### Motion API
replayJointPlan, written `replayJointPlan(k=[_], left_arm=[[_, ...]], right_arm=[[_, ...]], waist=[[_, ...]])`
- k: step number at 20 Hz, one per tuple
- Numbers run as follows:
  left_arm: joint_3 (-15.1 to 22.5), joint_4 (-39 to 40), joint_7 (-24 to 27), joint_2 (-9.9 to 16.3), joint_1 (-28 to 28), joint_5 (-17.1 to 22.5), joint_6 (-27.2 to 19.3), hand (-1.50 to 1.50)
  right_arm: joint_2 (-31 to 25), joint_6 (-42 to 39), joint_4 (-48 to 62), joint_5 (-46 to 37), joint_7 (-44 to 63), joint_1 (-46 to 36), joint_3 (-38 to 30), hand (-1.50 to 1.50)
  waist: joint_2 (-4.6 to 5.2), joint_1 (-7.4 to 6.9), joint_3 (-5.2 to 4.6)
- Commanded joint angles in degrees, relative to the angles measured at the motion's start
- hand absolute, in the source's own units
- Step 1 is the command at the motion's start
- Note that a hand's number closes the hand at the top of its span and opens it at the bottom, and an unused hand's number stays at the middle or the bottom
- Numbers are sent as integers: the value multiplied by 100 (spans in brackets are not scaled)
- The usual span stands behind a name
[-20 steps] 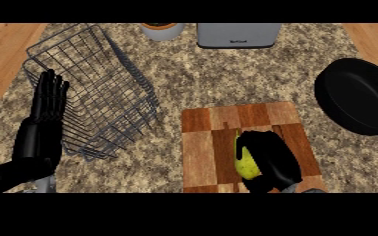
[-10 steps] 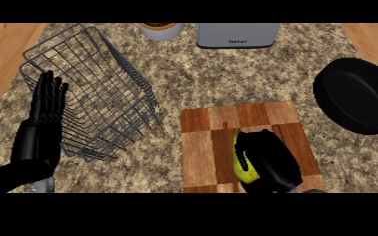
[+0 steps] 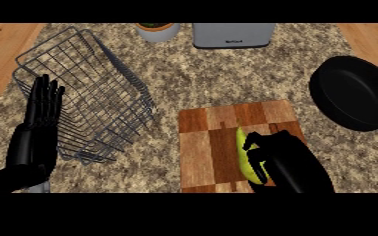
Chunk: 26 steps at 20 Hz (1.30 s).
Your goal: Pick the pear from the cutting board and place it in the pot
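A yellow-green pear (image 3: 243, 147) lies on the wooden cutting board (image 3: 210, 142) at the lower middle. My right hand (image 3: 284, 162) covers the pear's right side, fingers and thumb curled round it, so only a strip of the fruit shows. The black pot (image 3: 347, 92) sits at the right edge of the counter, apart from the board. My left hand (image 3: 37, 130) rests open at the left edge, fingers pointing up, in front of the wire basket.
A wire dish basket (image 3: 85, 97) takes up the left of the counter. At the back stand a grey toaster (image 3: 232, 34) and a small potted plant (image 3: 156, 30). Speckled stone counter lies between board and pot.
My right hand has shifted slightly on the board; about as much of the fruit shows as before. The left hand has barely moved.
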<state>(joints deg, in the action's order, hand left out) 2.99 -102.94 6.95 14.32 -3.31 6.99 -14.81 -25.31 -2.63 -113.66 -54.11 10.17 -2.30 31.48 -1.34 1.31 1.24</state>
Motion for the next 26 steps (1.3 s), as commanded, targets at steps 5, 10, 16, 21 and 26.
replayJointPlan(k=[5, 10, 16, 21, 26], left_arm=[[432, 607, -141, -377, -141, -52, 107, 0], [302, 717, -59, -403, -16, -3, 188, 0], [420, 512, -299, -542, -61, -111, 113, 0], [345, 605, -185, -533, 11, -115, 224, 0], [343, 502, -365, -508, 89, -127, 313, 0]], right_arm=[[-228, 149, -1511, -361, 545, 327, -617, 150], [-279, 68, -1858, -256, 919, 629, -1253, 150], [-449, -137, -1807, 355, 981, 508, -2374, 150], [-634, -125, -742, 959, 621, -36, -3352, 150], [-980, -283, -38, 1462, 174, -340, -4028, 150]], waist=[[119, 95, -132], [140, 78, -129], [146, 39, -119], [183, -65, -119], [168, -76, -118]])
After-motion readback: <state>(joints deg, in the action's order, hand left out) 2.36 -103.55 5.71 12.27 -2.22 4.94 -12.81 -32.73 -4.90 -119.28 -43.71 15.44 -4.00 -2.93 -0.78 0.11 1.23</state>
